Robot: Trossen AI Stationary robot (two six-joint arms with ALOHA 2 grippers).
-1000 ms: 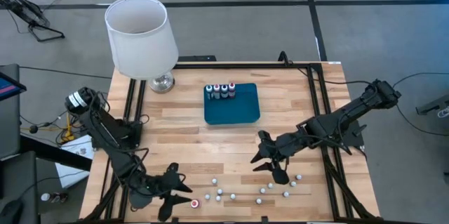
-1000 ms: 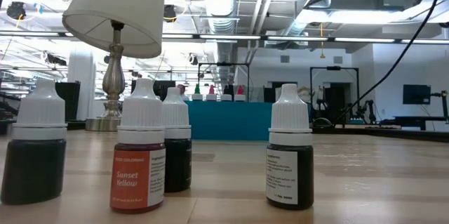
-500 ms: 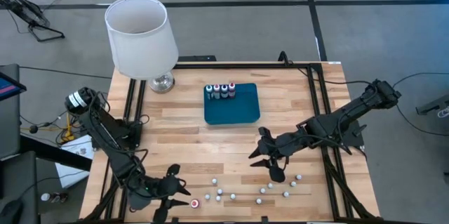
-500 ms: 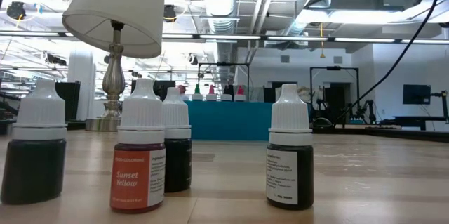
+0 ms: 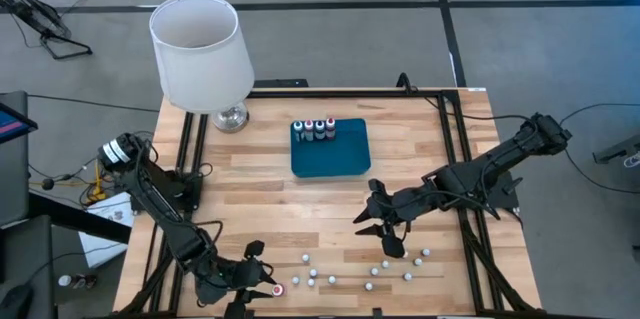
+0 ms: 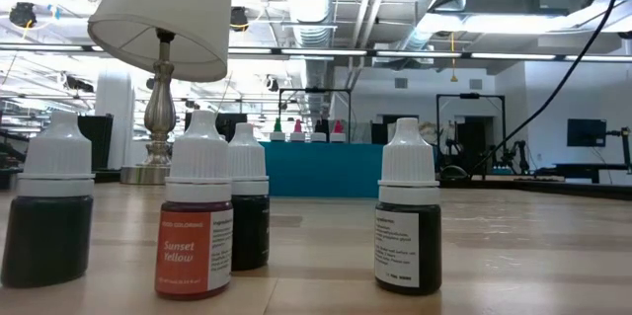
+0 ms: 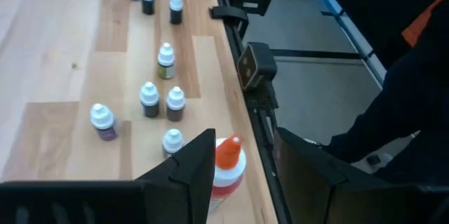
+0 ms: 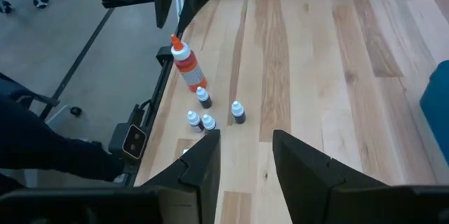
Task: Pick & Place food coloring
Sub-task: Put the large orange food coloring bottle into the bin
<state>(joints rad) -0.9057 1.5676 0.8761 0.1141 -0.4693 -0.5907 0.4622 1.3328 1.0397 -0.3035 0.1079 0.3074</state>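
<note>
One "Sunset Yellow" bottle (image 6: 195, 211) label

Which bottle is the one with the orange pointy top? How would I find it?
Start at the wooden table and go to the edge opposite the lamp, where many tiny white-capped bottles stand. The orange-tipped bottle is at the left end, by the left hand. It's bigger, with an orange tip.

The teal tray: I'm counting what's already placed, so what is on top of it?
Four small bottles stand in a row along the far edge of the teal tray, caps up. The rest of its surface shows bare. What lies underneath the tray is hidden.
</note>
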